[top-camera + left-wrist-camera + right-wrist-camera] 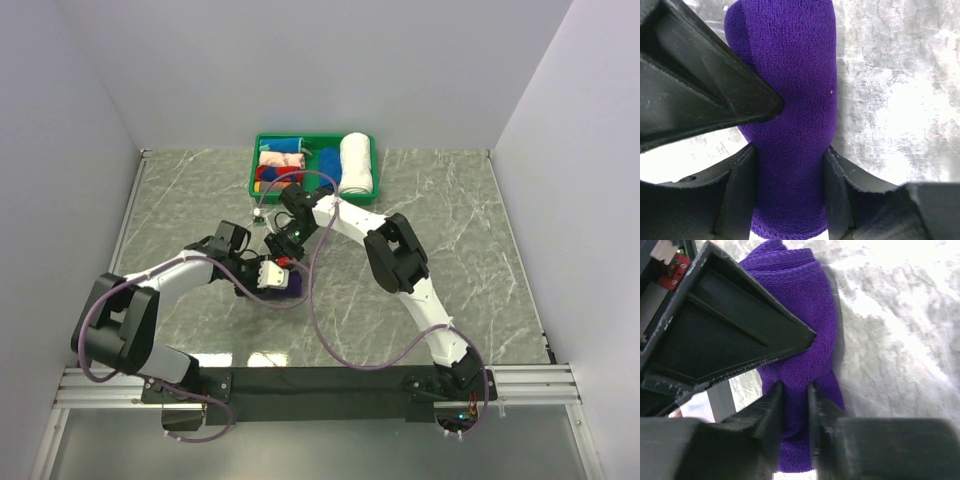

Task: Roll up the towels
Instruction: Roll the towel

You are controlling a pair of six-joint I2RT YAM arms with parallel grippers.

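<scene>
The purple towel (pixel 292 287) lies as a roll on the marble table, left of centre, mostly hidden by both grippers. My left gripper (pixel 270 276) reaches in from the left; in the left wrist view its fingers (pixel 742 190) press both sides of the towel (pixel 790 85), and the left gripper (pixel 790 156) is about half open, closing on it. My right gripper (pixel 284 248) comes down from the far side. It (pixel 796 390) pinches a narrow fold of the towel (pixel 805 300) between nearly closed jaws. A finger of the other gripper (pixel 725 330) crosses each wrist view.
A green tray (pixel 253 172) stands at the back centre with several rolled towels, among them a thick white roll (pixel 356 163) and blue cloth (pixel 328 160). Grey walls bound the table on three sides. The arm bases sit on the black rail (pixel 320 382).
</scene>
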